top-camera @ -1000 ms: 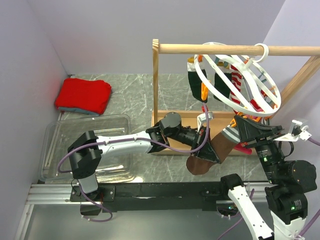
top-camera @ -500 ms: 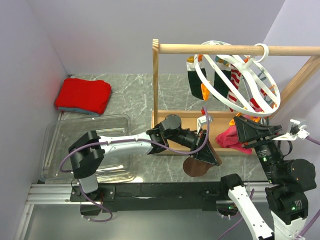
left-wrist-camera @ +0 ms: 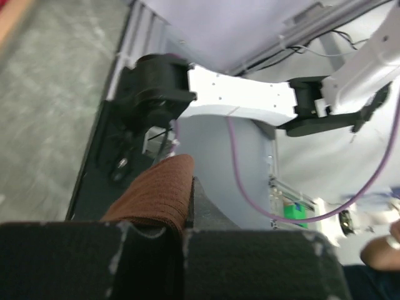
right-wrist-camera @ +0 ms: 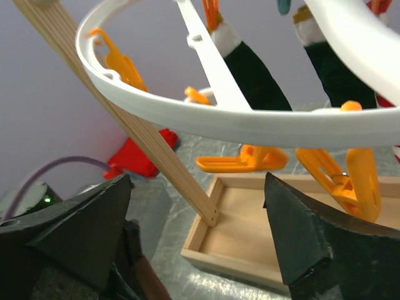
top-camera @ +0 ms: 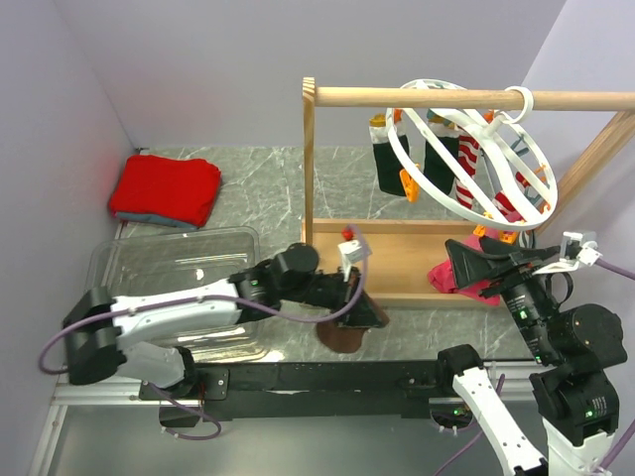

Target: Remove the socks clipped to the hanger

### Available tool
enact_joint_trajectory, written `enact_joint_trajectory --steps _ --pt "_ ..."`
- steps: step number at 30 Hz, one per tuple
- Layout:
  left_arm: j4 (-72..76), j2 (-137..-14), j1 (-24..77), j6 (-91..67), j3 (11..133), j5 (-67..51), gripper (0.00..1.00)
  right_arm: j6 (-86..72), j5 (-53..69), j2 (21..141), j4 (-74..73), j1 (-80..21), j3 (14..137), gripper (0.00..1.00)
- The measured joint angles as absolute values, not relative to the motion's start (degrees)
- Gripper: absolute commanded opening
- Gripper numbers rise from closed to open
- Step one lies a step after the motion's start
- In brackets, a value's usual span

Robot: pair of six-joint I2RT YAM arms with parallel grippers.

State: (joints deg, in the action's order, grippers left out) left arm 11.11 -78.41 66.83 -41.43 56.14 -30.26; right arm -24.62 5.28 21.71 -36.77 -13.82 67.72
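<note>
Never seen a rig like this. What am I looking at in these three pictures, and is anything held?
Two robot arms are bolted at a table's near edge. The wide picture looks down from above and behind them; the other two come from cameras on their wrists. The left pincer is shut on a brown-ended sock. The right pincer is open and empty near the white ring hanger, where socks hang clipped. A red cloth, a clear bin and a pink cloth lie around.

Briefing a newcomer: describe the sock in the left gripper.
Find the wooden rail frame; near its base, the left gripper is shut on a sock. Only its brown end shows, while the other socks are clipped to the white hanger.
</note>
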Motion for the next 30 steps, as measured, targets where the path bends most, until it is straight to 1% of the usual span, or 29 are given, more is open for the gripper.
enact_joint_trajectory --steps 4,9,12,15,19,21,24,27,29,30 --pt "6.9 -71.0 66.8 -41.0 50.6 -23.7 0.01 -24.5 5.6 22.2 -40.1 -13.8 68.0 1.0" --pt "-2.7 -63.8 64.4 -41.7 45.9 -13.0 0.01 -24.5 5.7 22.3 -43.8 -13.8 68.5 1.0" --pt "-9.8 -57.5 58.7 -43.1 43.8 -7.0 0.01 -24.4 5.9 22.3 -45.2 -13.8 68.6 1.0" --pt "-17.1 -48.6 51.2 -44.3 43.1 0.1 0.04 -24.1 6.7 22.6 -46.3 -13.8 68.7 1.0" --pt "-24.7 -38.1 43.8 -45.3 44.3 9.5 0.03 -23.9 7.5 24.3 -47.6 -13.8 69.4 1.0" --pt "-27.0 -36.9 41.1 -45.7 45.5 12.1 0.01 -23.9 7.9 24.8 -47.7 -13.8 69.4 1.0" --pt "-29.7 -39.4 36.8 -46.4 46.2 13.6 0.01 -24.0 8.6 24.9 -47.7 -13.8 69.4 1.0" --pt "-31.4 -43.5 33.4 -47.3 44.6 14.4 0.07 -24.1 9.5 24.9 -47.7 -13.8 69.4 1.0" --pt "-32.2 -44.8 31.6 -47.9 41.5 15.1 0.26 -24.2 9.8 24.9 -47.9 -13.8 69.4 1.0" --pt "-32.8 -44.9 30.9 -48.2 40.3 15.6 0.47 -24.2 9.9 24.9 -48.1 -13.8 69.4 1.0"
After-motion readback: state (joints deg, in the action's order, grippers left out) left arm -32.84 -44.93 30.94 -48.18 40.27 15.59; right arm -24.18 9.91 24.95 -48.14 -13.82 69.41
